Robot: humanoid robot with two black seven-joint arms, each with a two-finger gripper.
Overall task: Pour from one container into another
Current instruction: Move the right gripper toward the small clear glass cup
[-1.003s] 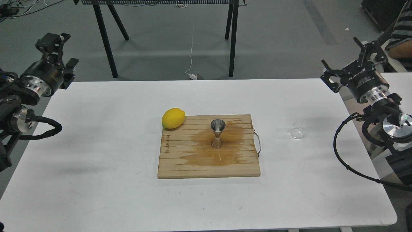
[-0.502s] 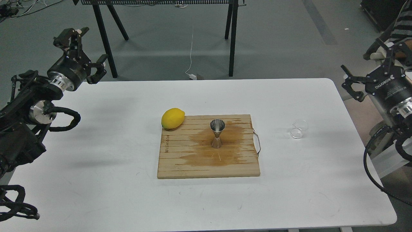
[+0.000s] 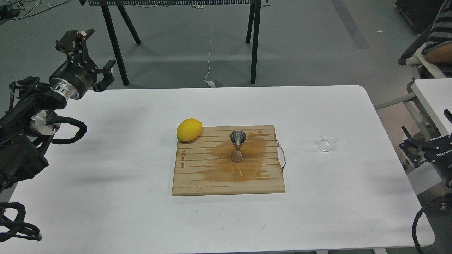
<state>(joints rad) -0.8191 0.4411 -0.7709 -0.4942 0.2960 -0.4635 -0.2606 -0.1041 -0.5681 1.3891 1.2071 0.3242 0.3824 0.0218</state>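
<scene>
The small clear glass cup (image 3: 327, 141) sits on the white table to the right of the wooden board, with nothing touching it. The shiny steel jigger (image 3: 238, 146) stands upright near the middle of the board, inside a dark wet stain. My left gripper (image 3: 92, 50) is open, raised beyond the table's far left corner, far from both. My right gripper (image 3: 424, 122) is open and empty, low past the table's right edge, well to the right of the cup.
A yellow lemon (image 3: 189, 129) rests on the far left corner of the wooden board (image 3: 197, 176), which has a metal handle (image 3: 282, 157) on its right side. Black trestle legs (image 3: 114, 42) stand behind the table. A second white table (image 3: 432, 93) and a seated person (image 3: 438, 42) are at right.
My right arm has swung down and to the right, off past the table's edge. The left gripper moved inward, then nearly held still. Cup, jigger and lemon stayed put.
</scene>
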